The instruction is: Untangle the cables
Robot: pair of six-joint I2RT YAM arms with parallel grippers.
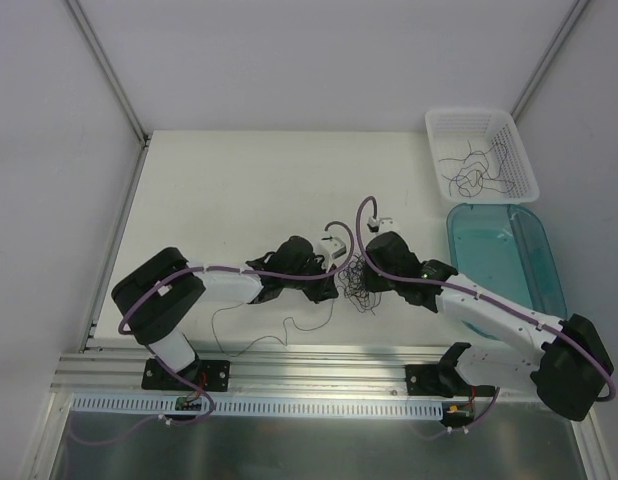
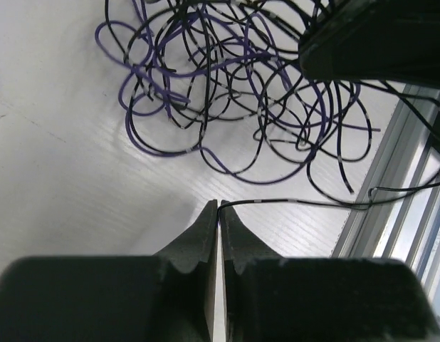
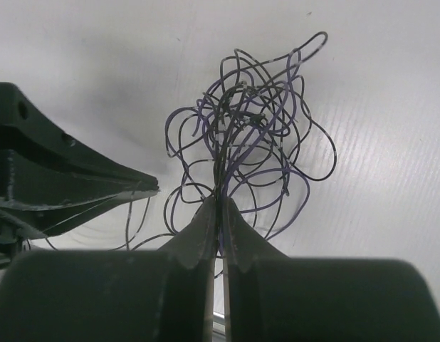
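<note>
The cables form a wad (image 1: 360, 279) of thin black and purple loops on the white table between my two grippers. My right gripper (image 3: 220, 203) is shut on a bundle of strands at the wad's (image 3: 248, 135) near edge. My left gripper (image 2: 220, 206) is shut on a single black strand (image 2: 298, 203), which runs right from its tips toward the table's edge. In the left wrist view the wad (image 2: 227, 92) lies a little beyond the tips. From above, the left gripper (image 1: 335, 289) sits left of the wad and the right gripper (image 1: 368, 271) just right of it.
A white basket (image 1: 514, 140) at the back right holds several loose strands. A blue tray (image 1: 529, 250) lies in front of it, beside the right arm. A loose strand (image 1: 289, 321) trails on the table near the front metal rail (image 1: 319, 365).
</note>
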